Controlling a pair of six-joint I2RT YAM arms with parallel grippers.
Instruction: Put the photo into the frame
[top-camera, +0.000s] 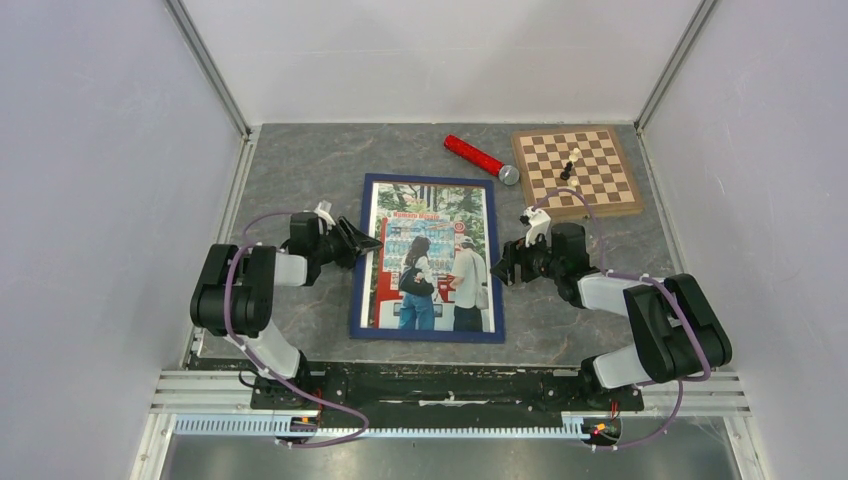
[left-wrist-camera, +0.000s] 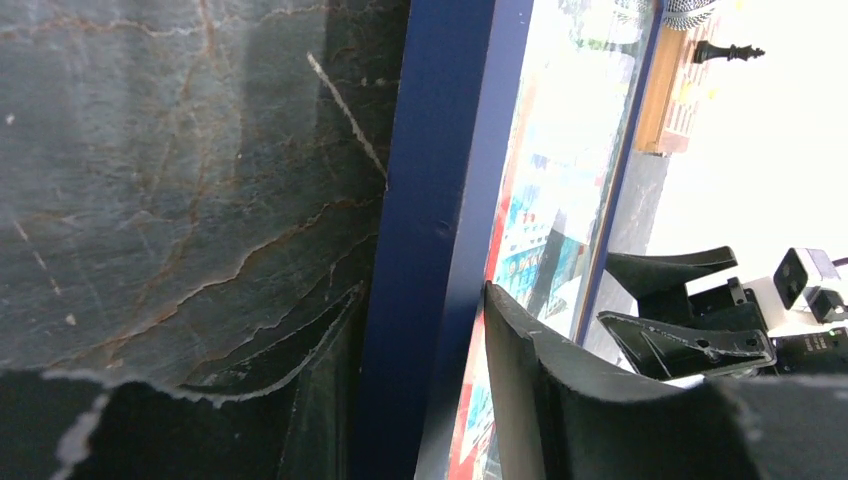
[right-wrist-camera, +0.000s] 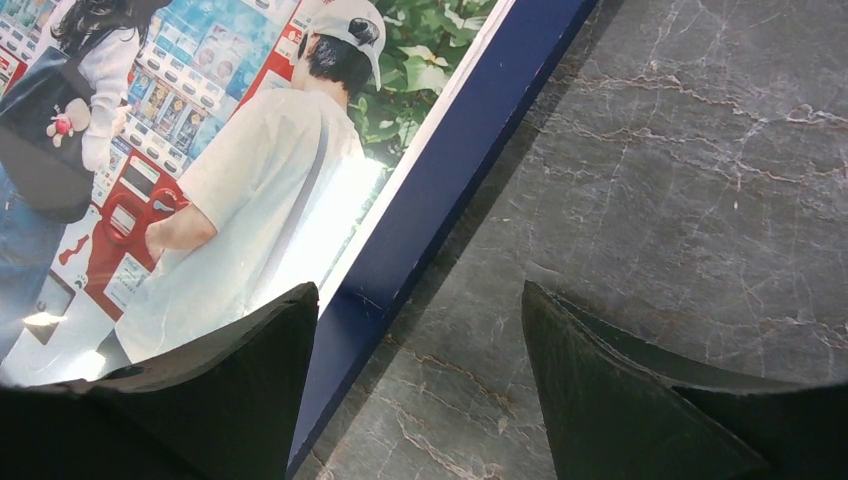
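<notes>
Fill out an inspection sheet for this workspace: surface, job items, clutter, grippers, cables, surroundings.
Surface: grey marbled tabletop; one pale scratch beside the frame.
Job's things: photo lies face up inside the frame, dark blue face up, flat at table centre.
Clutter: red cylinder with silver cap; chessboard carrying a black piece, far right.
Grippers: left gripper jaws apart astride the frame's left rail; right gripper open across its right rail.
Cables: purple cable looped along each arm.
Surroundings: white walls on three sides; metal rail at near edge.

Bright even light, glare on photo (right-wrist-camera: 230, 170)
</notes>
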